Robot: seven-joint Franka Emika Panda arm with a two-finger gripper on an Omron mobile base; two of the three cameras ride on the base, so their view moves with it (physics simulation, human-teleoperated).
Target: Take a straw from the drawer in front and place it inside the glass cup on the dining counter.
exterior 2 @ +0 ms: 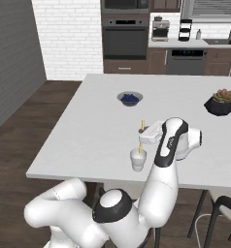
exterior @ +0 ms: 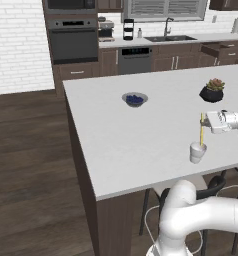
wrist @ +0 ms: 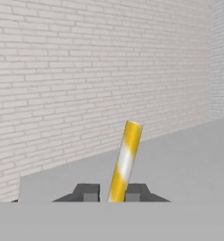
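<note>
My gripper is shut on the yellow straw, holding it nearly upright above the dining counter. The straw's lower end dips just inside the rim of the pale glass cup, which stands near the counter's front edge, right below the gripper. In the hand view the straw rises, slightly tilted, between the two dark fingertips. Far back, a dark brown drawer stands pulled out of the cabinets.
A bowl with blue contents sits mid-counter. A dark plant pot stands to the right, behind the gripper. A stool is tucked under the counter's front edge. A white brick wall faces the hand.
</note>
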